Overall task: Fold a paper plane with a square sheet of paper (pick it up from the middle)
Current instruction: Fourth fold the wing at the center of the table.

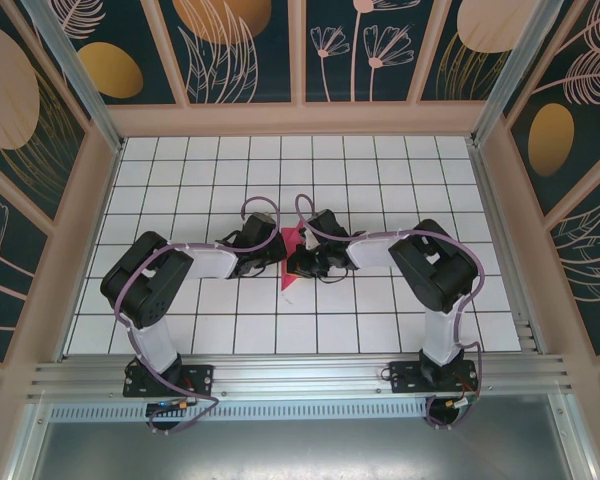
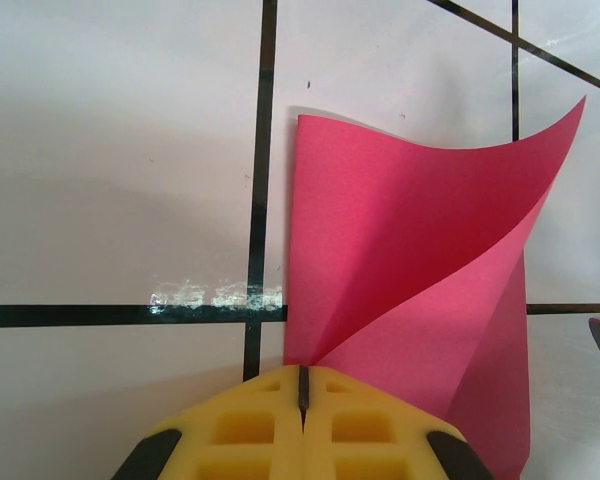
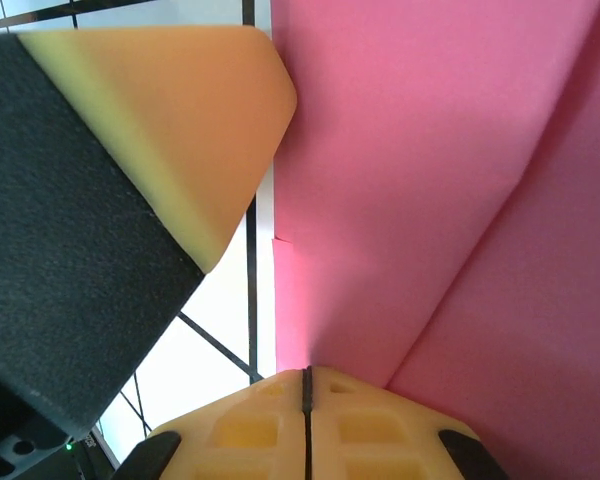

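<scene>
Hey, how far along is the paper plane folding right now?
Early. So far: the paper has one flap curled diagonally over the rest. In hand: left fingers and right fingers are both shut on it. Left: no pointed dart shape yet, so most folds remain.

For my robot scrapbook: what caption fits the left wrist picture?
Left fingers pinch a folded pink paper sheet, one corner curling up, white gridded table behind.

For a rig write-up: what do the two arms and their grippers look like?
The left arm and right arm match: black joint housings, white links, purple cables, black bases on an aluminium rail. The left gripper and right gripper have yellow fingers with square recesses, black-backed.
</scene>
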Robot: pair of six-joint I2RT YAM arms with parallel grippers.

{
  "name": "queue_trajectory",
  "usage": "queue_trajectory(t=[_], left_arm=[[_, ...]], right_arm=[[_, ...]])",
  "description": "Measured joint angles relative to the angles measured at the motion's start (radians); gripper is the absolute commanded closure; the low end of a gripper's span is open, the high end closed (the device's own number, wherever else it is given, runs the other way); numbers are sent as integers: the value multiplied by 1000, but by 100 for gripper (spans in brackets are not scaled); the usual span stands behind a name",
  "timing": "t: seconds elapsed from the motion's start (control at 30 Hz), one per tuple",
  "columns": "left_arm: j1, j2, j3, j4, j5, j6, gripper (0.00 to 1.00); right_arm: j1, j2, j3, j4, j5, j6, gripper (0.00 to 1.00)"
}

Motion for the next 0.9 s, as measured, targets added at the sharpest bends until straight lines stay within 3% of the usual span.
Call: queue_trajectory(t=[0.4, 0.9], left_arm=[[0, 1, 5, -6, 0, 1, 95], [0, 8, 20, -22, 0, 19, 95]], right_arm=[[0, -94, -41, 11, 27, 7, 90], [13, -80, -79, 52, 6, 24, 91]])
